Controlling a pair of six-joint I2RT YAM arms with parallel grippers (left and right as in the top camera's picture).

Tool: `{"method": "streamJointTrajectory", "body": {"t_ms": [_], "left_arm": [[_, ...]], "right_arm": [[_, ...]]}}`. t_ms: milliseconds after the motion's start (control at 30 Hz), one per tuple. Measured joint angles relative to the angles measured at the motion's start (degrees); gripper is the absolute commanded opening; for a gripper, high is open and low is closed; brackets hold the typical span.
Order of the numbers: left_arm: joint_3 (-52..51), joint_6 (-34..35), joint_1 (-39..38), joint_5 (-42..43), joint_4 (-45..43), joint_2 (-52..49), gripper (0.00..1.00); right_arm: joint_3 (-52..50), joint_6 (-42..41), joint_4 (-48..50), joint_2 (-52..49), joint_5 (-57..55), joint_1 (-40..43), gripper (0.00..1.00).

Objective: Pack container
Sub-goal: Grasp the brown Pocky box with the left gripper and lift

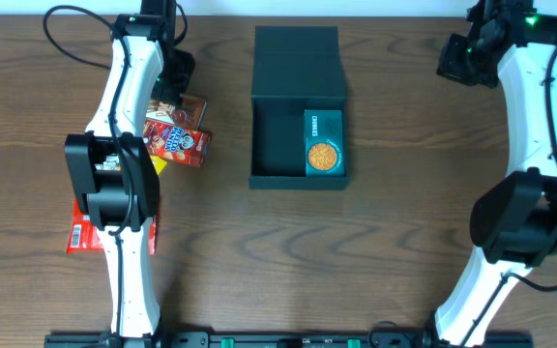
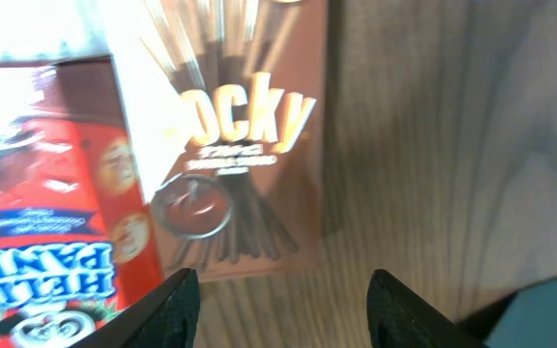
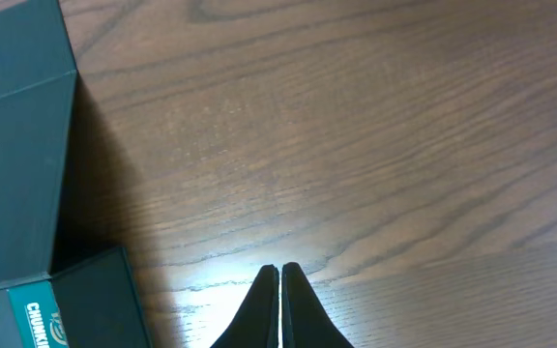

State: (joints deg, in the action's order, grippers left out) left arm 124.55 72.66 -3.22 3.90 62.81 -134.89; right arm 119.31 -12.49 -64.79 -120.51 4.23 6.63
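The container (image 1: pixel 271 135) lies open mid-worktop (image 1: pixel 404 193), its lid flap toward 12 o'clock and a teal cookie box (image 1: pixel 323 143) in its 4 o'clock corner. The left pincer (image 2: pixel 283 290) gapes wide and empty above a Pocky box (image 2: pixel 249 145). The right pincer (image 3: pixel 278 290) is pressed closed, holding nothing.

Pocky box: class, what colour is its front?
The Pocky box is brown with yellow lettering; best in left wrist view.

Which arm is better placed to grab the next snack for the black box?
Left. The left fingers are open just above the Pocky box, with the Hello Panda box beside it. The right fingers are shut over bare table, no snack nearby.
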Motion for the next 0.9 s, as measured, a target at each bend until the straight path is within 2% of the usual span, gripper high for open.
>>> {"method": "streamJointTrajectory", "body": {"t_ms": [100, 200, 333, 733, 900], "left_arm": [[0.0, 1.01, 0.0, -0.04, 2.21, 0.0, 0.62], [0.0, 1.53, 0.0, -0.46, 4.59, 0.0, 0.73], [-0.04, 1.95, 0.0, -2.03, 6.16, 0.0, 0.79], [-6.1, 1.88, 0.02, -3.41, -5.68, 0.0, 0.81], [-8.74, 1.88, 0.02, -3.37, -6.27, 0.0, 0.82]], "right_arm": [[0.0, 0.61, 0.07, 0.0, 0.0, 0.0, 0.04], [0.0, 1.09, 0.04, 0.0, 0.0, 0.0, 0.05], [0.0, 1.42, 0.17, 0.0, 0.0, 0.0, 0.06], [0.0, 1.44, 0.74, -0.02, 0.0, 0.0, 0.06], [0.0, 1.44, 0.74, 0.0, 0.0, 0.0, 0.06]]}}
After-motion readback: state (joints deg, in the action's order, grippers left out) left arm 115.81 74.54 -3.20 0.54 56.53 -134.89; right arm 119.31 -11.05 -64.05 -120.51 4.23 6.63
